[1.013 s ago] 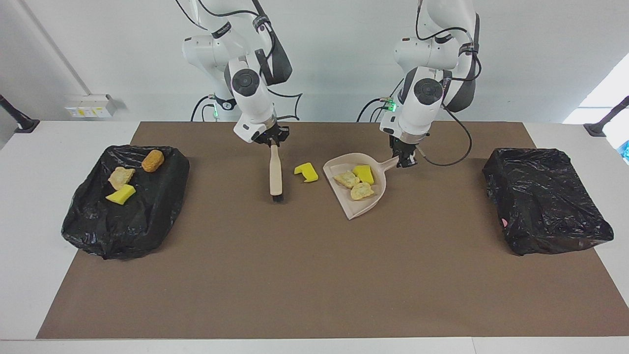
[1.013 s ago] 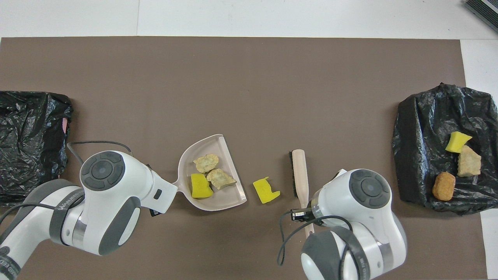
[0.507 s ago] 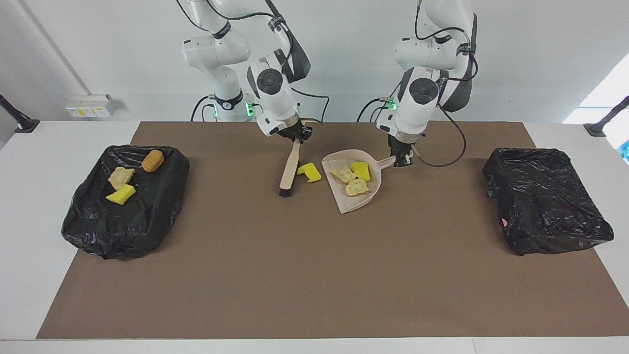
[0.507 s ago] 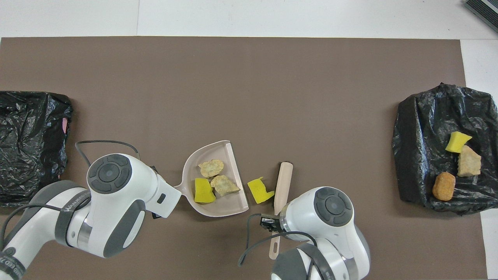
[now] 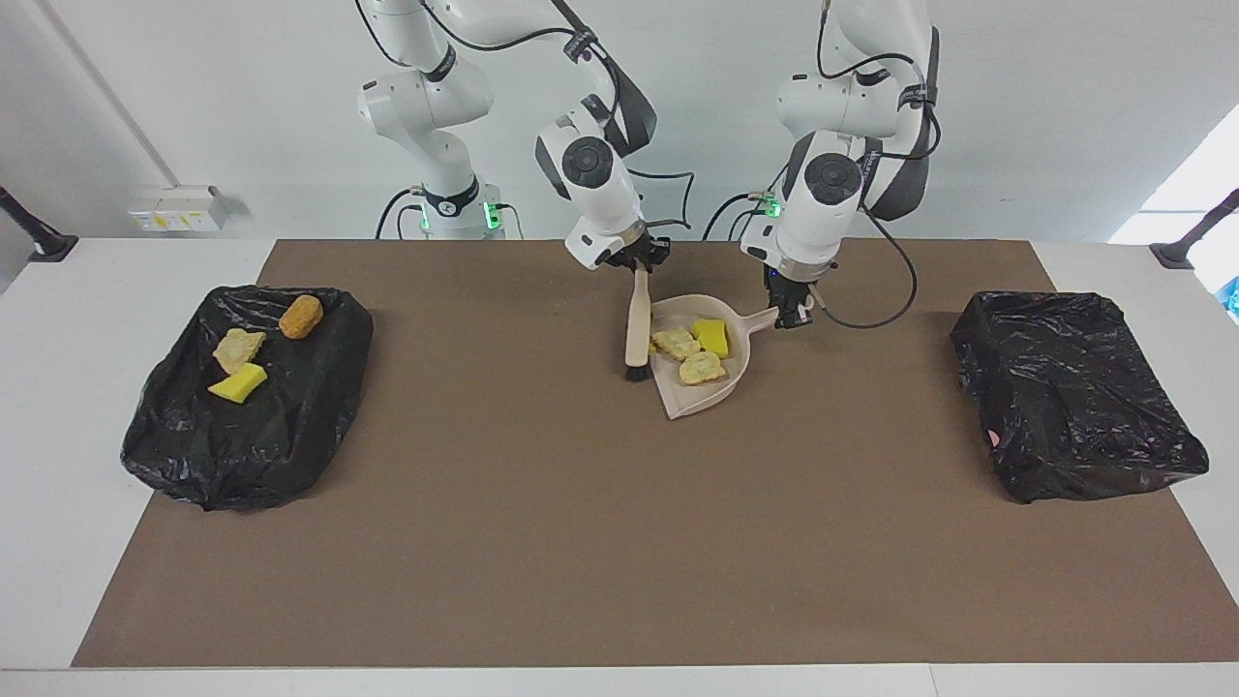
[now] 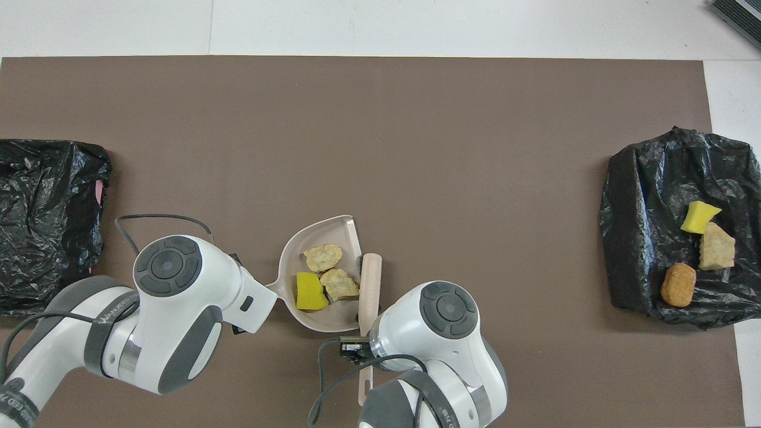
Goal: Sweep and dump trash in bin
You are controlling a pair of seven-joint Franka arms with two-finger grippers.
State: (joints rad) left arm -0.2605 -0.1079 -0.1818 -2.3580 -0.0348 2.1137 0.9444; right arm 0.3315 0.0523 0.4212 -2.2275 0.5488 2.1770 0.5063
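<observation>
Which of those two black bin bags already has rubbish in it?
The black bag at the right arm's end of the table: three scraps lie on it. The other bag, at the left arm's end, shows none.

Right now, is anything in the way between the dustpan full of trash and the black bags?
Toward the bag with scraps: yes, the brush in the right gripper stands beside the dustpan's open edge. Toward the other bag, nothing lies on the mat; the left gripper holds the handle there.

left arm [image 6: 113,321], grey band, lower left of the overhead view: a white word, seemingly "WANSHEN", partly curved away
left arm, bottom left edge of the overhead view: more white lettering, too cut off to read
elsewhere: nothing legible
</observation>
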